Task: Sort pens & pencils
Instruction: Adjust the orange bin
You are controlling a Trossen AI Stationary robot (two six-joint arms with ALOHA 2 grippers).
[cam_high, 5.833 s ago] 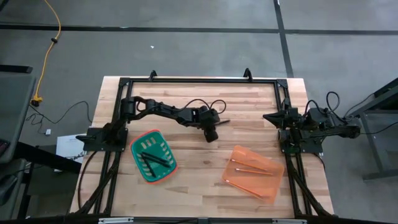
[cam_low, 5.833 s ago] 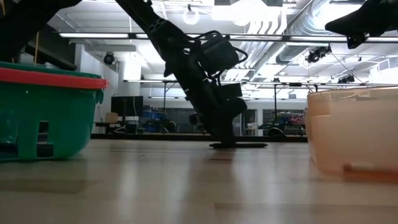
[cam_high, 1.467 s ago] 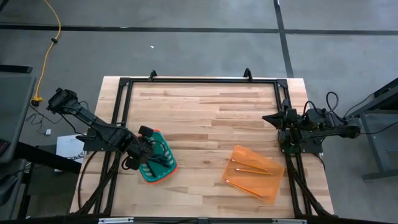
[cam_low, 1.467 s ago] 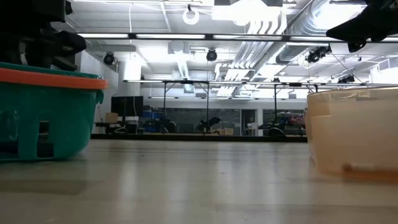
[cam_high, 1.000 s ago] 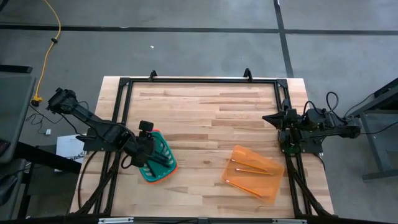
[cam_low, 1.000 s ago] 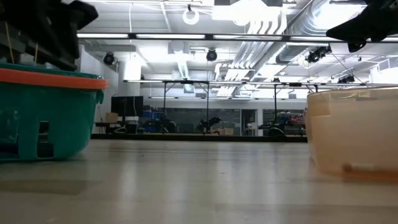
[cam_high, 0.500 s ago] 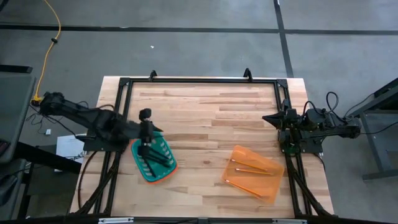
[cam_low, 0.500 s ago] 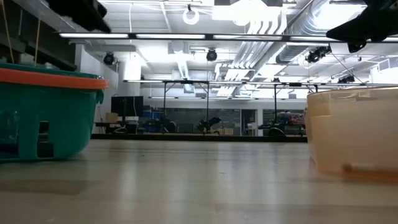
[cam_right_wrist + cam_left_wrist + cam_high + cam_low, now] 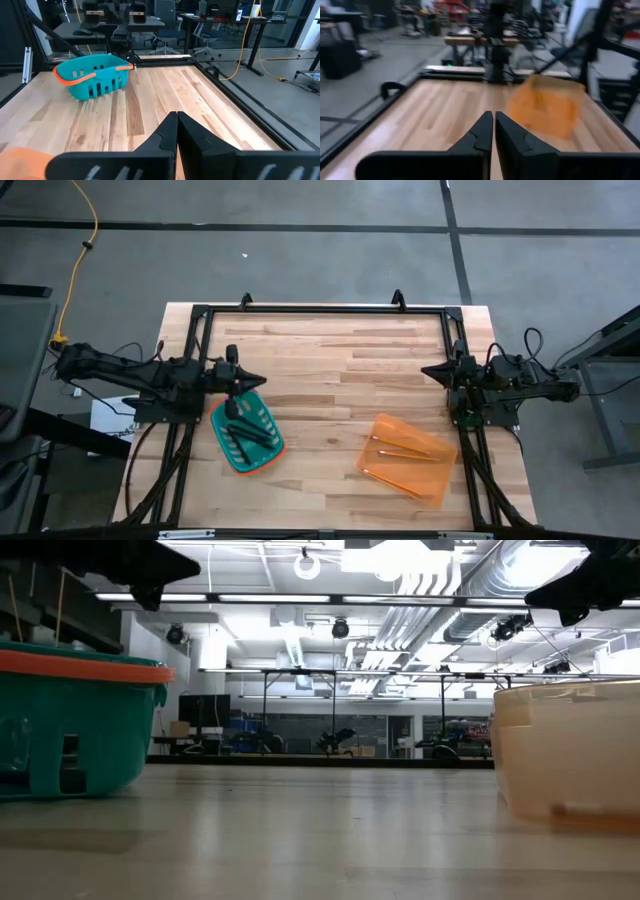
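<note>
From the overhead camera I log the four thin near-black pens (image 9: 243,433) lying inside the teal plastic basket with an orange rim (image 9: 247,431), which sits on the left half of the light wooden butcher-block table (image 9: 320,350). The orange-tan wooden pencils (image 9: 398,451) lie in the translucent orange plastic bin (image 9: 406,456) on the right half of the table, well apart from the basket; I can make out two there and cannot confirm a third. The left gripper (image 9: 256,380) hovers just beyond the basket's far rim, pointing toward the table's middle, its two dark fingers pressed together with nothing between them, as the left wrist camera confirms (image 9: 493,131). The right gripper (image 9: 428,369) rests at the table's right edge near the frame post, its fingers likewise closed on nothing (image 9: 176,131). I find no readable brand, label or writing on basket, bin, pens or arms in any view.
</note>
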